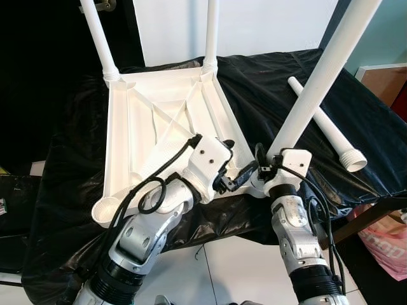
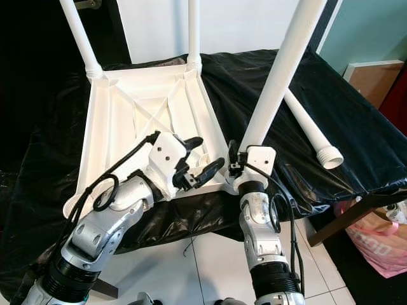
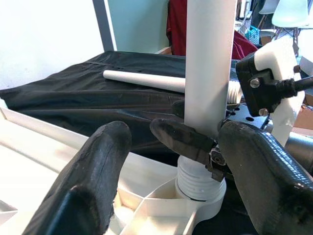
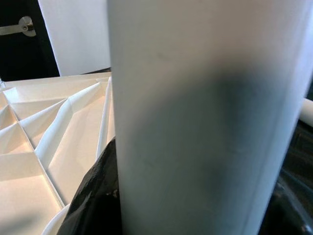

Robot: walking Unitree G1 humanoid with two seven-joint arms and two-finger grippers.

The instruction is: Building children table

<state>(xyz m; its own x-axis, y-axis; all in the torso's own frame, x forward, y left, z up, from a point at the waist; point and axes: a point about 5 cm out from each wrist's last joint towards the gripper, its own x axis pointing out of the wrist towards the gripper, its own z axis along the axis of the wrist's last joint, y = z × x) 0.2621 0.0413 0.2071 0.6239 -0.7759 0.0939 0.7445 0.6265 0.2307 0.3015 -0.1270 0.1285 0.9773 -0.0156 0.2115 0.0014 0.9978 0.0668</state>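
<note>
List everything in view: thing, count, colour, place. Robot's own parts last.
Tabletop: one, white, upside down on the black cover, ribbed underside up.
Fitted legs: two, white, upright in the far corner sockets.
Leg being fitted: one, white, standing in the near right corner socket, leaning.
Loose leg: one, white, lying on the cover to the right, threaded end toward the robot.
Empty socket: one, white, near left corner.
Black cover: one, draped over the work surface.
Pink bag: one, on the floor at right.
Left gripper: open, beside the leg's base.
Right gripper: closed around the leg being fitted, near its base.
</note>
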